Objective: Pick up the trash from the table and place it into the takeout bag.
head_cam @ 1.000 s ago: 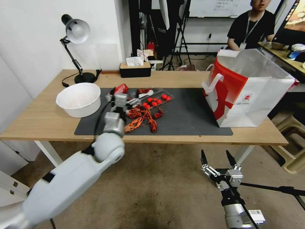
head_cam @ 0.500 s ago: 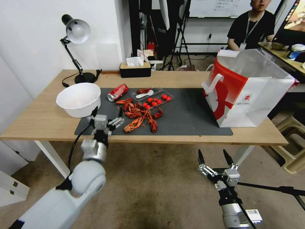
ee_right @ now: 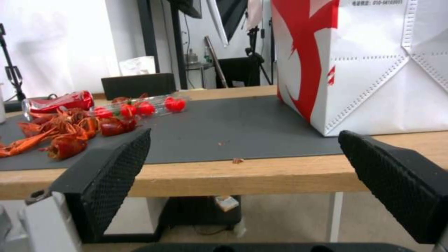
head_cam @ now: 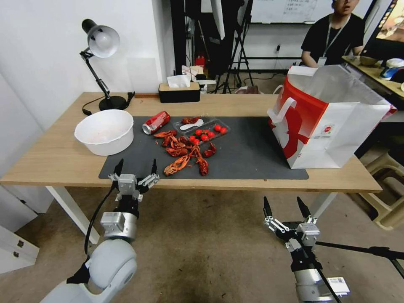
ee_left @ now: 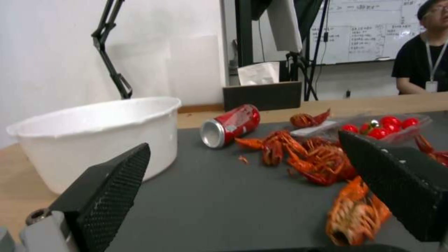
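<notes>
Red soda can [head_cam: 155, 122], dented smooth metal, lies on its side at the mat's far left; takeout bag [head_cam: 326, 120], stiff paper, stands far right on the table [head_cam: 54, 162]. Our left gripper [head_cam: 135, 167], wide open, empty, hovers at the near edge; right gripper [head_cam: 284, 205], likewise open, hangs below. We judge the rounded can may roll from the pads, dragging spiky crayfish shells [head_cam: 185, 153].

You are looking at an office or lab room serving as a test space: a whiteboard [head_cam: 290, 10] covered in writing is hanging on the back wall, tripods and light stands [head_cam: 237, 46] are standing behind the table [head_cam: 59, 160], and a desk lamp [head_cam: 101, 46] is sitting beside a tissue box [head_cam: 179, 90].
</notes>
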Tool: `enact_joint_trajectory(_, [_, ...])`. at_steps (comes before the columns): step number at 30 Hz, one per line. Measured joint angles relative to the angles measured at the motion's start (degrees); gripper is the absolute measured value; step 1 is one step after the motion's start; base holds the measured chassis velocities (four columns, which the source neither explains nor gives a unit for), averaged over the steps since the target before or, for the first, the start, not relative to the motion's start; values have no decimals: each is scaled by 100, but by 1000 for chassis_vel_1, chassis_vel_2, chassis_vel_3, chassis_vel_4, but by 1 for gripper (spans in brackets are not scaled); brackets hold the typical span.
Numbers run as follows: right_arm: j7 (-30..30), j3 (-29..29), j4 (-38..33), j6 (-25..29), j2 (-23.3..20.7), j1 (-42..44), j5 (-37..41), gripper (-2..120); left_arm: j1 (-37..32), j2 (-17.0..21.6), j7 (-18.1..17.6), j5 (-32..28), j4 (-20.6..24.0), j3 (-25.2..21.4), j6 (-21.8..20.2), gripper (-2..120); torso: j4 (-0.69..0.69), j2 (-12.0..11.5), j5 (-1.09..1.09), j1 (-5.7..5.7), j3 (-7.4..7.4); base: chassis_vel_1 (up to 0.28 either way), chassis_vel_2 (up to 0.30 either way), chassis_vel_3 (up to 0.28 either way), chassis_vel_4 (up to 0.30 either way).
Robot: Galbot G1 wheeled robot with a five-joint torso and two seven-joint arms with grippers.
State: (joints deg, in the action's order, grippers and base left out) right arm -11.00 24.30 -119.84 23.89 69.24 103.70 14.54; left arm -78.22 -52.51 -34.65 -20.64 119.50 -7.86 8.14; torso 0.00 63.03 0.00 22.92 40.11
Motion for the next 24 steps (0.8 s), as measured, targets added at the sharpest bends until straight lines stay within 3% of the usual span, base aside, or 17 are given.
enact_joint_trajectory(5, [5,53,-8,60,25,57,8,100,-333,-196,141,97,-100,-25,339,100,1,0,0,0,0,0,0,0,0])
enact_joint_trajectory(11, [9,71,-10,79,6,74,39,100,-287,-220,178,110,-206,-6,352,100,0,0,0,0,0,0,0,0,0])
enact_joint_trajectory(16, [15,75,-15,80,-20,68,57,100,-10,87,338,-108,-286,31,346,100,0,0,0,0,0,0,0,0,0])
enact_joint_trajectory(24, [23,11,-14,44,-26,22,53,100,918,626,1130,-567,-661,259,543,100,-2,0,-1,0,0,0,0,0,0])
